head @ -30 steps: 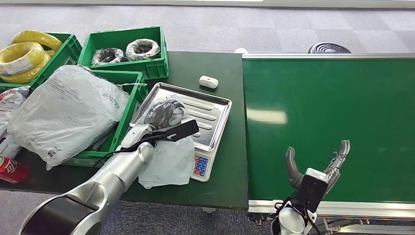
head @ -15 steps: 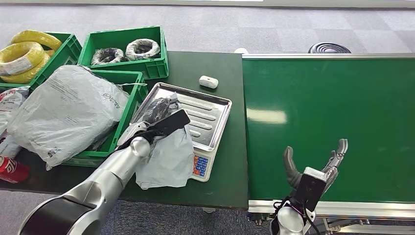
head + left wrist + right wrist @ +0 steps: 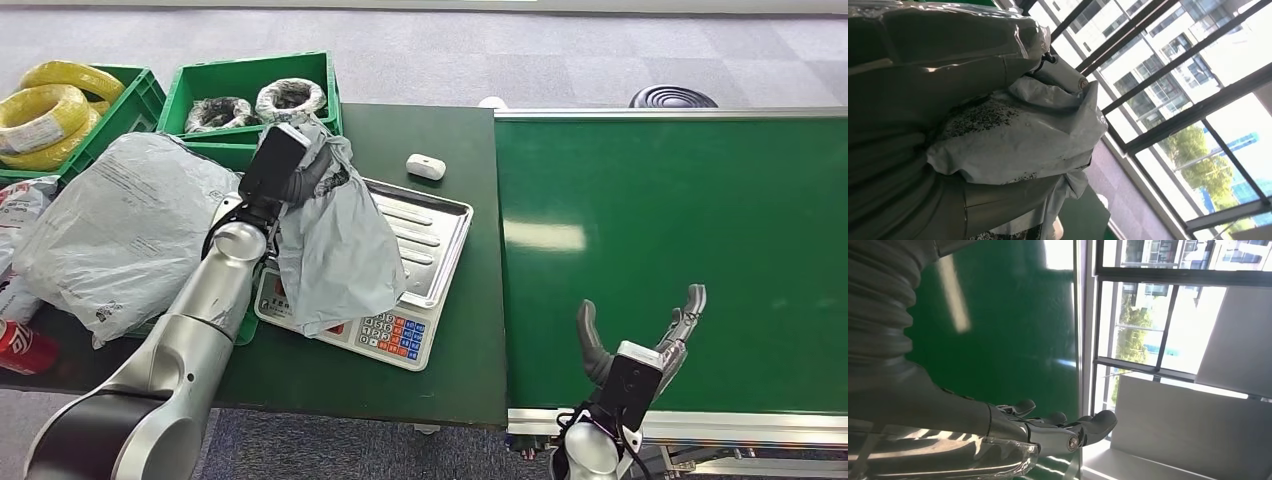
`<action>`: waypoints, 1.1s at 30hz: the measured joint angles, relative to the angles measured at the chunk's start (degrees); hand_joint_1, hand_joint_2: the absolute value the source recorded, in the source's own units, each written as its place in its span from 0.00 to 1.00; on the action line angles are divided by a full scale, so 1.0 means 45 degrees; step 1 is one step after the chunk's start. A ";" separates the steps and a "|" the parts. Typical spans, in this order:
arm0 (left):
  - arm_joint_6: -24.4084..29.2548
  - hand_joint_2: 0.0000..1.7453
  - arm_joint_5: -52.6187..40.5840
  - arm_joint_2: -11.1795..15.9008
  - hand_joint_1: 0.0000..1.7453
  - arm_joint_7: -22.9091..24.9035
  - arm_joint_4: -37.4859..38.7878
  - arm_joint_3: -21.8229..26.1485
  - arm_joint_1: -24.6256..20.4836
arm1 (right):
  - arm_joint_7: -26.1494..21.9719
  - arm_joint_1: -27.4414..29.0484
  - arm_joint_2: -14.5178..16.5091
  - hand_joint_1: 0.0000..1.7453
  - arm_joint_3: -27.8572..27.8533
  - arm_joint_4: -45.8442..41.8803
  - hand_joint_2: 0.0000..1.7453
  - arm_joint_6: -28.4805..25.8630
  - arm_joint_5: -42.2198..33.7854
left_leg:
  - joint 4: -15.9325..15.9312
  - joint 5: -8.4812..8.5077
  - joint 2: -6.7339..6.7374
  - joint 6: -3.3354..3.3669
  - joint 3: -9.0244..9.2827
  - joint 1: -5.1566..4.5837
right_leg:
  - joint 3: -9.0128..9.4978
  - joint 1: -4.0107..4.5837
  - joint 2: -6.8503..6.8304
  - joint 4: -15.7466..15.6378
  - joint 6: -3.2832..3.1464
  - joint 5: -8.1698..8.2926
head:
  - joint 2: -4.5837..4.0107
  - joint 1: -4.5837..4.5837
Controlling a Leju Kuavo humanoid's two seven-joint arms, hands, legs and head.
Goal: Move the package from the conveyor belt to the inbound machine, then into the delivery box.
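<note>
The grey package (image 3: 335, 245) is gripped by the left robot hand (image 3: 290, 165) above the scale (image 3: 420, 235); the right robot hand (image 3: 640, 335) is held spread over the conveyor belt (image 3: 680, 220).

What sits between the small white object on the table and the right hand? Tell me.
In the head view, bare green conveyor belt and a strip of dark table lie between the small white object and the right hand.
</note>
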 joint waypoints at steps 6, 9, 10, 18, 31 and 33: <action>0.0613 1.00 0.0083 0.0171 0.96 0.0690 -0.0279 0.0484 -0.0440 | 0.0000 -0.0112 0.0000 0.00 0.0068 0.0120 1.00 0.0000 -0.0049 | 0.0000 0.0000 0.0000 0.0000 -0.0003 0.0000 | -0.0002 0.0000 0.0000 0.0000 0.0000 0.0000 | 0.0000 0.0001; 0.1641 1.00 -0.0012 0.0280 0.96 0.1126 -0.0211 0.0705 -0.0579 | 0.0000 -0.0137 0.0000 0.00 0.0073 0.0149 1.00 0.0000 -0.0075 | 0.0000 0.0000 0.0001 -0.0001 -0.0005 0.0000 | -0.0004 0.0000 0.0001 0.0000 0.0000 0.0000 | 0.0000 0.0002; 0.2112 1.00 -0.0034 0.0326 0.96 0.1253 -0.0146 0.0806 -0.0637 | 0.0000 -0.0139 0.0000 0.00 0.0074 0.0153 1.00 0.0000 -0.0084 | 0.0000 0.0000 0.0001 -0.0001 -0.0006 0.0000 | -0.0004 0.0000 0.0001 0.0000 0.0000 0.0000 | 0.0000 0.0002; 0.4664 1.00 0.0267 0.1070 0.96 0.1393 0.1124 0.1853 -0.1248 | 0.0000 -0.0147 0.0000 0.00 0.0089 0.0225 1.00 0.0000 -0.0181 | -0.0001 0.0003 0.0000 -0.0004 -0.0011 0.0003 | -0.0011 0.0004 -0.0001 0.0004 -0.0001 -0.0001 | 0.0000 0.0001; 0.5357 1.00 0.1037 0.2269 0.96 0.1268 0.2958 0.3005 -0.1841 | 0.0000 -0.0150 -0.0004 0.00 0.0127 0.0282 1.00 0.0000 -0.0334 | -0.0001 0.0007 0.0002 -0.0008 -0.0015 0.0003 | -0.0015 0.0003 0.0002 0.0006 -0.0001 0.0000 | 0.0000 0.0002; 0.5465 1.00 0.1132 0.2402 0.97 0.1277 0.3129 0.3139 -0.1841 | 0.0000 -0.0149 -0.0004 0.00 0.0127 0.0283 1.00 0.0000 -0.0339 | -0.0002 0.0007 0.0003 -0.0008 -0.0015 0.0003 | -0.0016 0.0004 0.0002 0.0006 -0.0001 0.0000 | 0.0000 0.0004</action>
